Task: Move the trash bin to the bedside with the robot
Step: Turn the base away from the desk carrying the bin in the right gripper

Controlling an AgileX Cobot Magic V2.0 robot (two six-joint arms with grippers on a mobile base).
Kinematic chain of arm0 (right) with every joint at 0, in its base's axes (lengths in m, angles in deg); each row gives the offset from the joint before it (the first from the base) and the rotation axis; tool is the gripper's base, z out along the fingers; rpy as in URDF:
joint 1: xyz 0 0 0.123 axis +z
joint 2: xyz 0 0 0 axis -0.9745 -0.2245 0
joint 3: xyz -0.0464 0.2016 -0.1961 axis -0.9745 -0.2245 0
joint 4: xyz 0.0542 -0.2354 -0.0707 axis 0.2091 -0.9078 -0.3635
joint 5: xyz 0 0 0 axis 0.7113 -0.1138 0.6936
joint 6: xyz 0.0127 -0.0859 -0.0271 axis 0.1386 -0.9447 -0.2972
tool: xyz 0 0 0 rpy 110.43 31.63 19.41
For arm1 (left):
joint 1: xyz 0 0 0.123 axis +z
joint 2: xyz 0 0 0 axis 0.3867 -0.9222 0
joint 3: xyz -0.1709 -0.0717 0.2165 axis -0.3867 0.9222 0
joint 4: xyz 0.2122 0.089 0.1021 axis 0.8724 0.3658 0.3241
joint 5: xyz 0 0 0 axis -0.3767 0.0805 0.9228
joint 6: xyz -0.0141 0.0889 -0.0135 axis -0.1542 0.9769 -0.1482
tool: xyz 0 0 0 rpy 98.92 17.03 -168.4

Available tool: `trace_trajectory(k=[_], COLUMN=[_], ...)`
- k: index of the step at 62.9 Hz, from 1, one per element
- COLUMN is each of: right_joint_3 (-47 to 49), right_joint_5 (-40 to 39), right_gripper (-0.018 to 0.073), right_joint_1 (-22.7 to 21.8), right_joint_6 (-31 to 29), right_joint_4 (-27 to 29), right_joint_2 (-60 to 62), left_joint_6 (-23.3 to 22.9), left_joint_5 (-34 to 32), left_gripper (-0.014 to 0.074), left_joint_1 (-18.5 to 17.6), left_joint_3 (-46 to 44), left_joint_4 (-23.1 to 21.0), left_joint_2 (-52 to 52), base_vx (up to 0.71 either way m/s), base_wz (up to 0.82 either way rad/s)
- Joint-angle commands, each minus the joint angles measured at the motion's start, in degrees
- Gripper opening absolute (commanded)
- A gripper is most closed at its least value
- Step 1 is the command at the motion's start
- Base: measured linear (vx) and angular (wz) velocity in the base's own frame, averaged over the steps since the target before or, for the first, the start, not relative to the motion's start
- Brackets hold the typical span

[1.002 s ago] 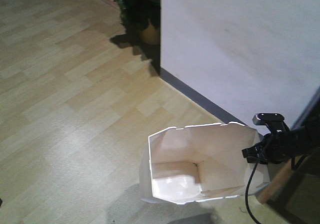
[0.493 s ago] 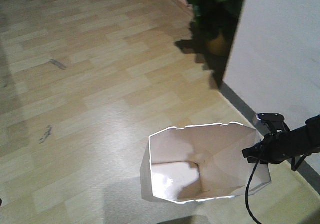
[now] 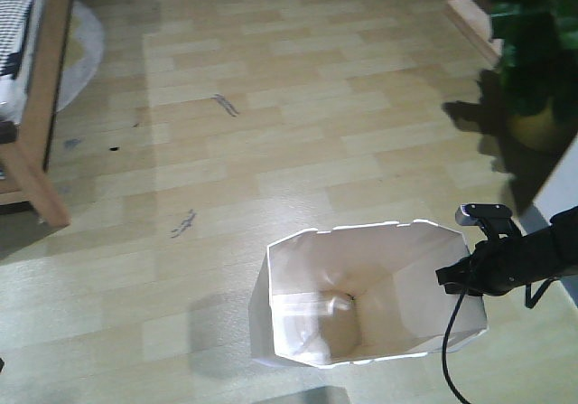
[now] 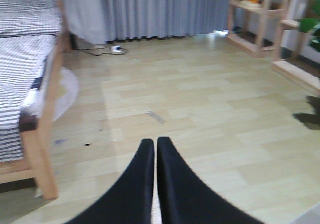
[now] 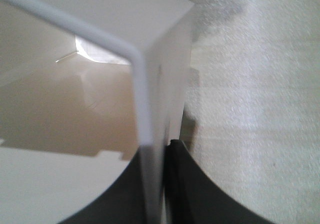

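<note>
The right pincer [image 5: 159, 154] is clamped on the bin [image 3: 397, 268], one finger inside the wall and one outside, taking it just below the rim at a corner on the bin's right side. That looks a sound place to hold: the wall is thin white plastic and probably flexes, while a folded corner under the rim is stiffer than a flat panel. The bin is empty, so it should be light, but a one-sided grip lets it swing or tilt, and the smooth plastic could slip out under a jerk. It sits low at the near edge of the floor [image 3: 271, 133], right of middle in the front view, mouth up; whether its base touches the boards or hangs just clear, I cannot tell. The right arm [image 3: 533, 259] comes in roughly level from the right edge, wrist turned toward the rim, with a cable [image 3: 449, 350] drooping from it. The left pincer [image 4: 156, 144] has its fingers pressed together with nothing between them, held forward and pointing across the open boards. Farther off, the bed [image 3: 41, 133] stands at the far left corner, its wooden frame and checked bedding well apart from the bin. A plant [image 3: 533, 51] stands at the far right, and beyond lie shelves [image 4: 255, 13] and a curtain [image 4: 165, 8].
</note>
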Motion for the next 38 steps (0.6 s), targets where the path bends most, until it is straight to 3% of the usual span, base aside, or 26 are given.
trace_trajectory(k=[1, 19, 38], right_joint_3=[0.6, 0.6, 0.6], right_joint_5=[11.1, 11.0, 11.1], right_gripper=[-0.0005, -0.0005, -0.0005], right_joint_1=[-0.1, -0.1, -0.1], right_joint_6=[0.3, 0.3, 0.3], right_joint_4=[2.9, 2.9, 2.9], right_joint_2=[3.6, 3.6, 3.6], left_joint_6=[-0.3, -0.3, -0.3], left_joint_5=[-4.0, -4.0, -4.0], left_gripper=[-0.0006, -0.0006, -0.0006], left_joint_1=[-0.1, -0.1, -0.1], left_joint_3=[1.1, 1.1, 1.1], left_joint_4=[-0.2, -0.2, -0.2], left_joint_2=[0.8, 0.8, 0.8], base_vx=[0.16, 0.17, 0.2], base_wz=[0.51, 0.36, 0.1])
